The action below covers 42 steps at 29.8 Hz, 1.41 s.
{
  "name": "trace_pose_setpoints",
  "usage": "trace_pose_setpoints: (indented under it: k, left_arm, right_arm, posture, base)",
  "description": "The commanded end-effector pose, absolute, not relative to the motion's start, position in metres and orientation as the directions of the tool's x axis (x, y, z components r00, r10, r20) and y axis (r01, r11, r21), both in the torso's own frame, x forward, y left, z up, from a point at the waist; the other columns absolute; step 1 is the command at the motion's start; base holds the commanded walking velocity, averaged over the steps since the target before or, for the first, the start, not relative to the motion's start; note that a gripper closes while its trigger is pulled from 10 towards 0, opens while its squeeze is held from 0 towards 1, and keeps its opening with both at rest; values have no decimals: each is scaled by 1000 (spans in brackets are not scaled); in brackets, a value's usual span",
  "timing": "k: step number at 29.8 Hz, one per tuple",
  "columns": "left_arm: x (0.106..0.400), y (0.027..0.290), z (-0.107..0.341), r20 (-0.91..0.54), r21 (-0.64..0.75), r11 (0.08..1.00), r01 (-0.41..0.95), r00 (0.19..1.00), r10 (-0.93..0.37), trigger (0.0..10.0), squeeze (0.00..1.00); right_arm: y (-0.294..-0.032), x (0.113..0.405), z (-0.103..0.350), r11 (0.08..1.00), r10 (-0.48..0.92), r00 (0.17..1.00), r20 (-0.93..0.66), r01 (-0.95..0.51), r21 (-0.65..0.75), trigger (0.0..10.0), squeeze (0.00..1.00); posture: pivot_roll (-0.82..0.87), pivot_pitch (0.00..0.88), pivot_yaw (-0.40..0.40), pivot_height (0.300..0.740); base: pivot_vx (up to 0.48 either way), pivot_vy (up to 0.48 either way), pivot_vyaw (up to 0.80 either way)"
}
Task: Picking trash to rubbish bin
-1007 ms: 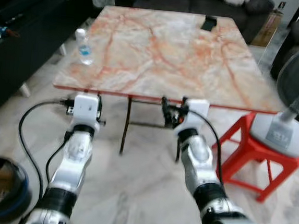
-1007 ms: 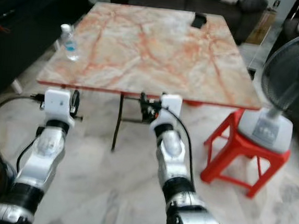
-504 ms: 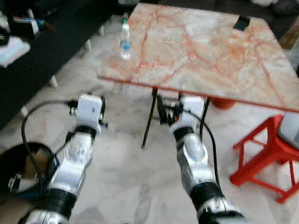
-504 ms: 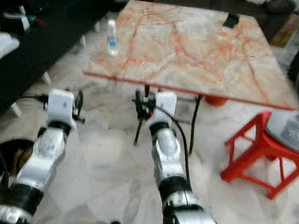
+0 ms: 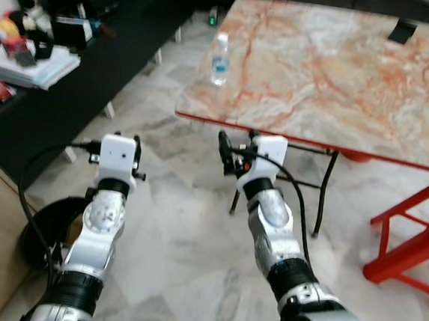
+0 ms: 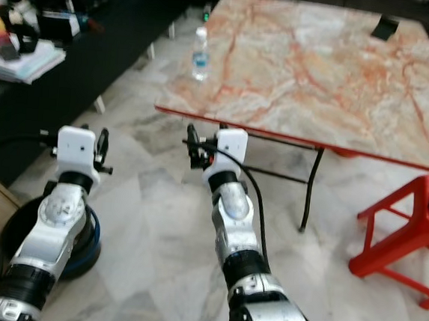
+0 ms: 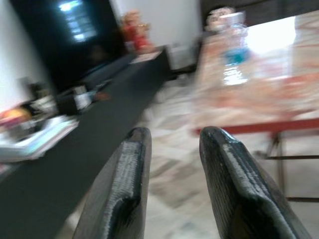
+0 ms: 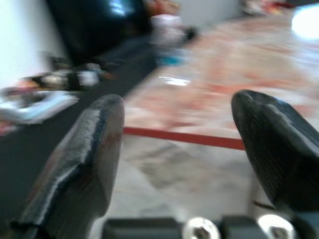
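Bottle (image 5: 220, 58) of clear plastic, capped and blue-labelled, stands upright near the corner of the pink-veined marble counter (image 5: 342, 74) with its red edge. Low at the robot's left sits a round black bin (image 6: 79, 250) on the pale marble floor (image 5: 183, 255). Both the left gripper (image 7: 172, 164) and right gripper (image 8: 179, 149) are released, their ribbed black fingers parted and holding nothing.

A bottle (image 5: 220, 58) stands on the table's (image 5: 341, 89) left corner; a bin (image 6: 79, 246) sits on the floor, far left.
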<state>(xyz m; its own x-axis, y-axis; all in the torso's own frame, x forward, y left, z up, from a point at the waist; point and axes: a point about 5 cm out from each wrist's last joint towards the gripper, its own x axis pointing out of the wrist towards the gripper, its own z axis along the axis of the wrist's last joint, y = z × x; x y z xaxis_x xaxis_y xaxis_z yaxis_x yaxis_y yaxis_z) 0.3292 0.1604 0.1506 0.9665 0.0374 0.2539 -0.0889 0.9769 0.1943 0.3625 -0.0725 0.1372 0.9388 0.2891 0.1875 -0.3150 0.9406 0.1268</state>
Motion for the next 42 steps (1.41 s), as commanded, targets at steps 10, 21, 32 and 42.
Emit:
trace_pose_setpoints:
  k: [10,21,32,42]
  left_arm:
    - [331,162,159,281,212,972,-106,959,43,10000,0]
    - [330,161,165,303,219,970,-106,952,36,10000,0]
    - [329,158,175,343,227,968,-112,939,28,10000,0]
    - [327,147,192,418,272,958,-93,908,-31,10000,0]
  right_arm:
    - [-66,363,146,933,305,925,225,-337,123,10000,0]
    - [-66,364,145,928,304,928,215,-339,152,10000,0]
    - [-64,363,147,928,312,923,226,-347,133,10000,0]
    - [-64,362,148,928,314,917,245,-351,125,10000,0]
  posture:
    - [131,126,4,740]
    - [135,132,2,740]
    - [136,135,3,740]
    - [138,134,0,740]
  base:
    - [469,0,-300]
    - [469,0,-73]
    - [469,0,-328]
    - [353,0,207]
